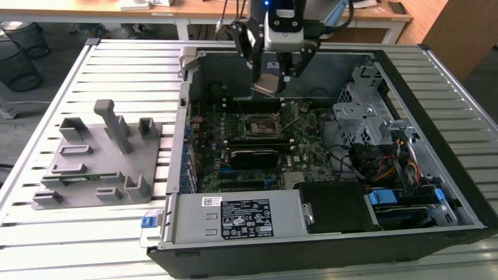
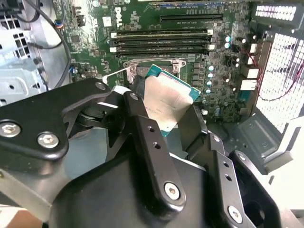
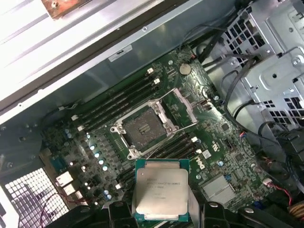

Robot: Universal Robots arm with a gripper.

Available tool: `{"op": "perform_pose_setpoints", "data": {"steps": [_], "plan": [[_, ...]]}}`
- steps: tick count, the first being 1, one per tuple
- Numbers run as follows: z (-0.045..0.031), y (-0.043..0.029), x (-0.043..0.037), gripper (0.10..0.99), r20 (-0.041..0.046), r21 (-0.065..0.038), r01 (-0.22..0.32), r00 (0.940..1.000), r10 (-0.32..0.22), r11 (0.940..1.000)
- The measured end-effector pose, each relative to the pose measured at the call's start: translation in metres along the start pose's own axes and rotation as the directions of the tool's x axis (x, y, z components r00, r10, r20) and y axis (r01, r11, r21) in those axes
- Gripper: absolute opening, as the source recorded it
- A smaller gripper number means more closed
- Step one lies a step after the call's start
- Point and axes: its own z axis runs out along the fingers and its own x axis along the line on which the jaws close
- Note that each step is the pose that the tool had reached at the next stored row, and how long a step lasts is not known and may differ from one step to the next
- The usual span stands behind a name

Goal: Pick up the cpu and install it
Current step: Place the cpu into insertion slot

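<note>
Exterior view is framing the whole open PC case (image 1: 327, 61) with the grey fixture tray (image 1: 101, 163) beside it on that view's left, and the gripper (image 1: 271, 79) is hanging over the motherboard (image 1: 233, 116). First wrist view is looking down on the open socket (image 3: 142, 127). Fingers (image 2: 142, 128) are clamping the cpu (image 2: 168, 102) by opposite edges in the air, clear of the socket: square, silver-grey metal lid, thin green edge, tilted in the second wrist view.
</note>
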Motion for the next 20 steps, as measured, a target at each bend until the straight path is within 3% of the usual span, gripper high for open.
{"op": "perform_pose_setpoints", "data": {"steps": [10, 15, 20], "plan": [[0.002, 0.0, 0.0, 0.525, 0.0017, 0.002, -0.119, 0.9929, 0.119, 0.9929], [0.0029, 0.0, 0.0, 0.525, 0.0026, 0.002, -0.18, 0.9837, 0.18, 0.9837], [0.0038, -0.0001, 0.0001, 0.525, 0.0036, 0.003, -0.24, 0.9707, 0.24, 0.9707]]}}
